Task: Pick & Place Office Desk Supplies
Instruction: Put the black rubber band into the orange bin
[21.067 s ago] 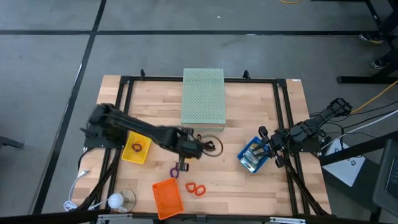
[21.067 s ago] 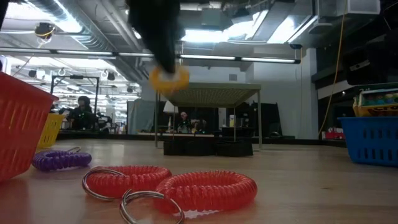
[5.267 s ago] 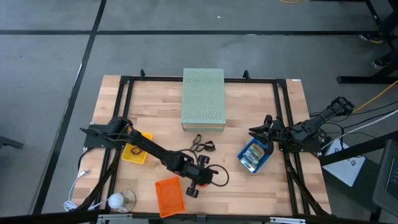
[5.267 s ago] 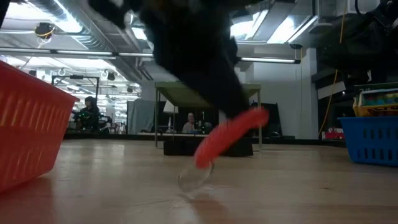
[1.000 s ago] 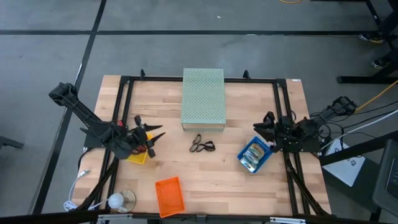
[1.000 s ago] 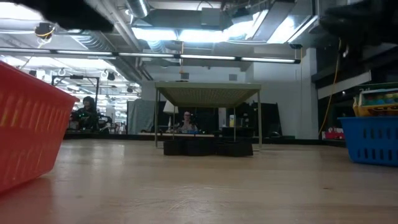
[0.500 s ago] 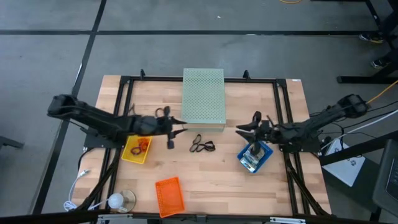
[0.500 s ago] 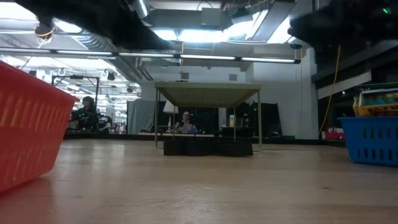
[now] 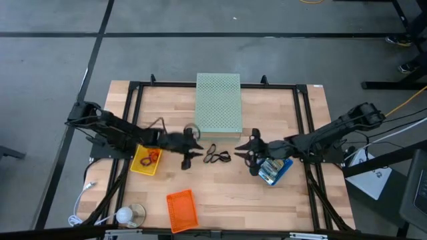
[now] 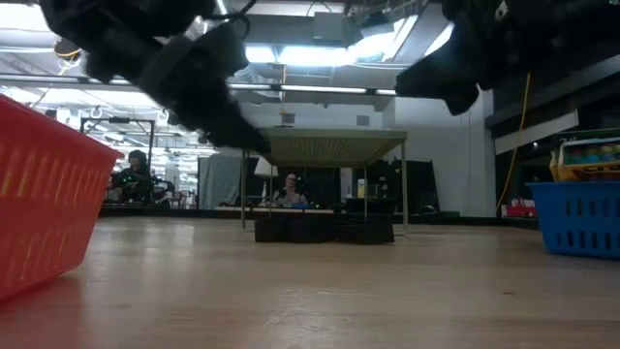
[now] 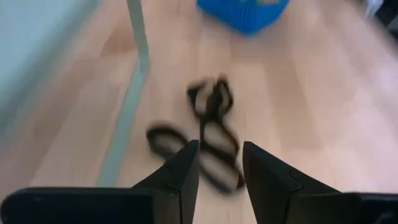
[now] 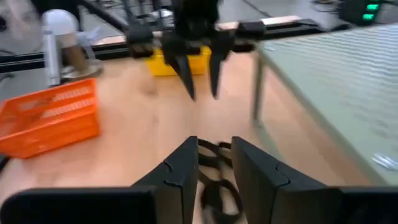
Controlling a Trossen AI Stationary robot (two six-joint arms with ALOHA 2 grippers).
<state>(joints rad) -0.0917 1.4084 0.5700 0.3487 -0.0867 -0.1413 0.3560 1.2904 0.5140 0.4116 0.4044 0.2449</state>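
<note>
We've got the orange tray point(image 9: 181, 211) up front, then mid-table the black loops point(image 9: 217, 156) lying loose between the left gripper point(image 9: 189, 155) and right gripper point(image 9: 252, 156), both empty with fingers a bit apart, and the green perforated box point(image 9: 218, 105) sitting behind them.

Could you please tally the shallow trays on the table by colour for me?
Yellow tray: 1
Orange tray: 1
Blue tray: 1
Total: 3
</note>
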